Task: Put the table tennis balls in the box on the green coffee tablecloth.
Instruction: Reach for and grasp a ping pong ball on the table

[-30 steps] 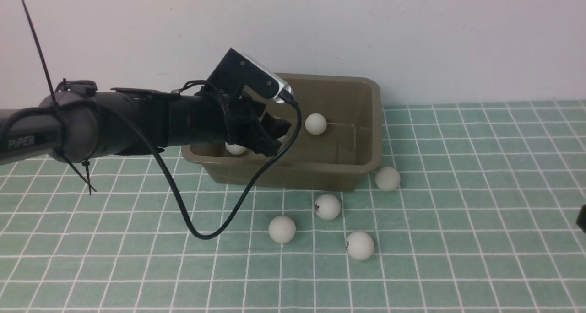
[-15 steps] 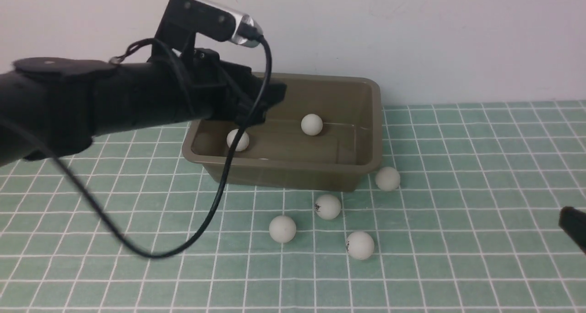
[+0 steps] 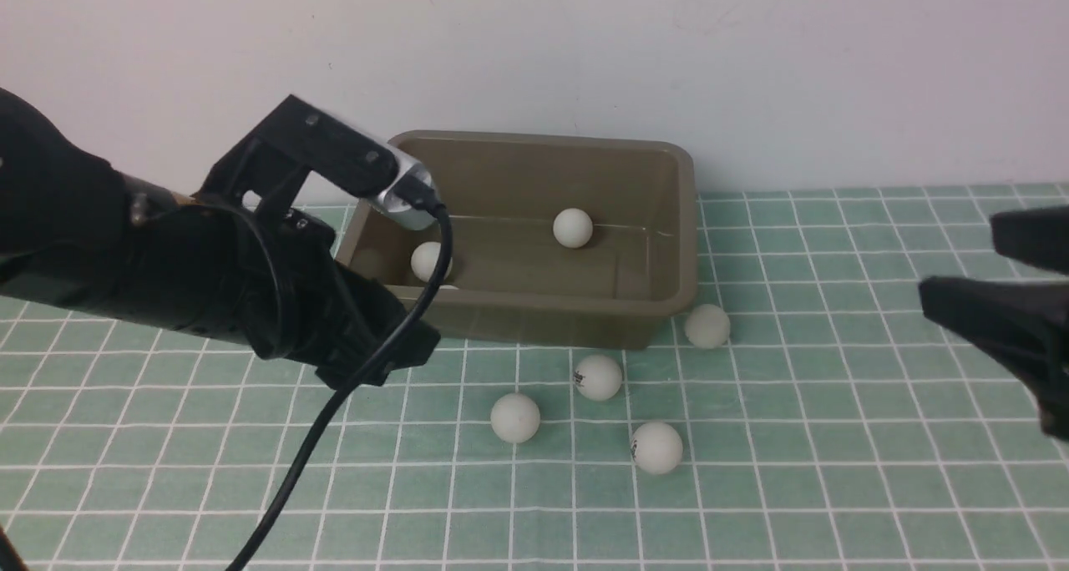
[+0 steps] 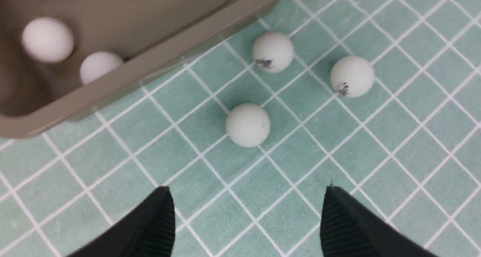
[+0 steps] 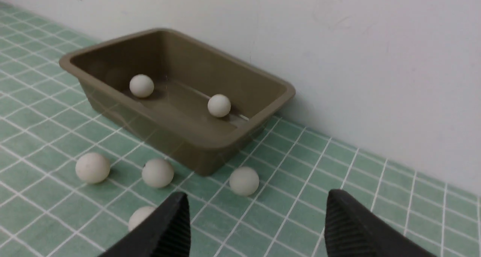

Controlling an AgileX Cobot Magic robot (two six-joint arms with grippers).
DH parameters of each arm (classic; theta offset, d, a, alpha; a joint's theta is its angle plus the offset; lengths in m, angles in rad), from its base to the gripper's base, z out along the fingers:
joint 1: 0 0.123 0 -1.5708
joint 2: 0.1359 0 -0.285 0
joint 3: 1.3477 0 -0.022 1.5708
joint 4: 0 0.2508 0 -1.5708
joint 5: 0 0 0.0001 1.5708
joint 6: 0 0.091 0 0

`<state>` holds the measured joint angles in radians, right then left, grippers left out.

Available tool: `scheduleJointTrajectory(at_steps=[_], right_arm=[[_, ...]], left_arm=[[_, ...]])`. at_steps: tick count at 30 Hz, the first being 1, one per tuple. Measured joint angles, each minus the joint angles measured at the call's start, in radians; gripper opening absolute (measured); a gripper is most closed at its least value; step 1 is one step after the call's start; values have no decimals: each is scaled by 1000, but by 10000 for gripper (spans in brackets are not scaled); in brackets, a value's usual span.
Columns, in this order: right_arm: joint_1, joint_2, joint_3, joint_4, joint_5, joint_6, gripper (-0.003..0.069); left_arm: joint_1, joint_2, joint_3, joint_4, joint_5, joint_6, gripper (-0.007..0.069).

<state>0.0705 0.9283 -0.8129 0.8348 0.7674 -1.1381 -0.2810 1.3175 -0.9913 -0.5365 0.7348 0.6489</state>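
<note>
Four balls [image 3: 657,448] lie on the cloth [image 3: 835,487], near and right of the box [image 3: 543,320]; others sit inside; the left claw [image 3: 401,362] hangs at the box's near left; in the left wrist view its fingers part wide, empty; in the right wrist view the right claw [image 5: 259,219] gapes, empty.

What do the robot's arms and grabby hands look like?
They're dark! The left arm looks black and chunky, with a silvery piece on top and a loopy black cable. Its gripper has two black, stubby fingers. The right gripper has two black fingers too, with rounded tips.
</note>
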Motion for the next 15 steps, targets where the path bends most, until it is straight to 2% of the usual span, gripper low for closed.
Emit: scheduleJointTrajectory(at_steps=[6,15], right_arm=[[0,338,-166,-29,56,97,442],[0,698,-337,-32,64,108,442]], left_arm=[[0,-32,1,-55,-6,-24,468],[0,-60,1,-157,-16,11,468]])
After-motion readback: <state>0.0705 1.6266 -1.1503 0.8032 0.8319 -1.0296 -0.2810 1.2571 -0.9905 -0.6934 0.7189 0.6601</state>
